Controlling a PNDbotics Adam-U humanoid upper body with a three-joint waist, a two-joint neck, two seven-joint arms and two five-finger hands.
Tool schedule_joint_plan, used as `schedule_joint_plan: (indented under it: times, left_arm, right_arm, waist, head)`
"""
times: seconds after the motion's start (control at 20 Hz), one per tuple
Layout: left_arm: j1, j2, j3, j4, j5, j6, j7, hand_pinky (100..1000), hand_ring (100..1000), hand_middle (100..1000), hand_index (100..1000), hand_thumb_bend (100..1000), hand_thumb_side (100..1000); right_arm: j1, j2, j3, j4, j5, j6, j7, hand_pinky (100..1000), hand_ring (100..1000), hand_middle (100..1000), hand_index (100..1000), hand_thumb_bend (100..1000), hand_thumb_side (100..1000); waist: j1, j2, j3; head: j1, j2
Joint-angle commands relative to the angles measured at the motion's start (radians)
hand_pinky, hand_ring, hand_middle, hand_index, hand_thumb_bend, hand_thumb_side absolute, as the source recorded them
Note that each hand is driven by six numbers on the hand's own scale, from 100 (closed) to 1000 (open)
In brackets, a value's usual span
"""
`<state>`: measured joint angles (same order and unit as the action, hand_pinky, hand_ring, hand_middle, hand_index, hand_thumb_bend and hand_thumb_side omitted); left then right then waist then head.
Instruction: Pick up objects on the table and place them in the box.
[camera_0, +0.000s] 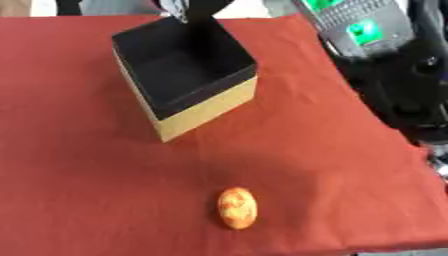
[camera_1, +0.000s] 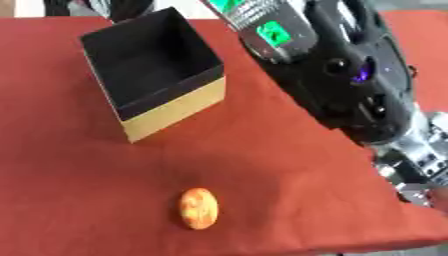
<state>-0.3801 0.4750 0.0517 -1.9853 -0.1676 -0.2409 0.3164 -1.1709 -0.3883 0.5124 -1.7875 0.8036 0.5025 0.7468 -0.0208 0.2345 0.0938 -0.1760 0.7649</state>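
An orange, egg-shaped object (camera_0: 237, 208) with pale mottling lies on the red tablecloth (camera_0: 79, 175) near the front edge. Behind it and to the left stands an open box (camera_0: 185, 70) with a black interior and tan outer walls, turned at an angle; nothing shows inside it. My right arm (camera_1: 350, 75), black with silver joints, reaches forward from the lower right toward the box. Only a small part of my right hand (camera_1: 427, 192) shows at the top, by the box's far edge. My left hand shows in no view.
My right arm, with its grey panel and green patches (camera_0: 363, 27), crosses diagonally above the cloth, which goes on beyond it. My right hand is held in the air at the box's far edge. Open red cloth lies left of the box.
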Motion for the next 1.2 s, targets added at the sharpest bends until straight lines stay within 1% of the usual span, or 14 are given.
schedule_joint_plan:
  times: [0.05,0.1,0.15,0.25,0.65,0.8,0.9,0.95,1.0,1.05,1.1,1.2]
  left_arm:
    - [-0.015,0.014,0.001,-0.015,0.007,-0.002,-0.004,620,932,795,861,100,384]
    - [-0.015,0.014,0.002,-0.015,0.007,-0.002,-0.005,620,932,795,861,100,384]
    - [-0.014,0.014,0.002,-0.015,0.007,-0.002,-0.005,620,932,795,861,100,384]
    - [-0.014,0.014,0.002,-0.015,0.006,-0.002,-0.005,620,933,795,861,100,385]
    - [-0.011,0.015,0.003,-0.015,0.004,0.0,-0.01,619,933,796,861,100,380]
    - [-0.01,0.015,0.003,-0.015,0.004,0.001,-0.012,619,933,796,861,100,380]
    - [-0.009,0.015,0.003,-0.015,0.003,0.002,-0.012,619,934,796,861,100,379]
    - [-0.009,0.015,0.003,-0.015,0.003,0.002,-0.013,619,934,796,861,100,379]
    - [-0.009,0.015,0.003,-0.015,0.003,0.002,-0.013,619,934,796,861,100,378]
    - [-0.009,0.015,0.003,-0.015,0.003,0.003,-0.014,619,934,796,861,100,376]
    - [-0.009,0.015,0.003,-0.015,0.002,0.003,-0.015,619,934,796,861,100,375]
    - [-0.01,0.015,0.003,-0.015,0.002,0.003,-0.016,619,933,796,861,100,374]
  right_arm:
    - [-0.018,0.01,0.004,0.045,-0.006,0.122,0.104,479,406,406,523,100,127]
    - [-0.016,0.011,0.007,0.056,-0.007,0.12,0.103,479,406,406,523,100,127]
    - [-0.014,0.01,0.009,0.065,-0.007,0.117,0.104,491,415,412,526,100,154]
    - [-0.009,0.006,0.014,0.074,-0.001,0.111,0.112,499,423,415,529,100,176]
    - [0.0,-0.008,0.013,0.077,0.046,0.104,0.156,510,435,419,527,100,267]
    - [0.003,-0.011,0.016,0.08,0.05,0.102,0.16,513,440,421,529,100,297]
    - [0.005,-0.014,0.02,0.088,0.053,0.102,0.16,540,462,435,542,100,350]
    - [0.005,-0.014,0.023,0.095,0.054,0.1,0.16,571,484,453,560,100,390]
    - [0.006,-0.014,0.026,0.103,0.053,0.098,0.16,591,500,465,575,100,409]
    - [0.007,-0.013,0.031,0.112,0.053,0.095,0.16,626,551,502,618,106,438]
    - [0.008,-0.012,0.037,0.127,0.054,0.09,0.16,639,571,517,632,119,467]
    - [0.008,-0.01,0.051,0.167,0.081,0.073,0.16,676,628,553,664,190,478]
  waist:
    - [0.003,-0.015,0.002]
    - [0.003,-0.015,0.003]
    - [0.002,-0.014,0.002]
    - [0.002,-0.014,0.001]
    - [0.006,-0.013,-0.005]
    - [0.006,-0.013,-0.006]
    - [0.006,-0.013,-0.006]
    - [0.006,-0.014,-0.006]
    - [0.005,-0.014,-0.006]
    - [0.005,-0.014,-0.007]
    - [0.005,-0.014,-0.006]
    - [0.005,-0.015,-0.006]
  head:
    - [0.001,0.005]
    - [0.002,0.005]
    - [0.003,0.005]
    - [0.006,0.005]
    - [0.011,0.005]
    - [0.011,0.005]
    - [0.011,0.005]
    - [0.01,0.005]
    - [0.01,0.005]
    - [0.01,0.005]
    - [0.01,0.005]
    - [0.009,0.005]
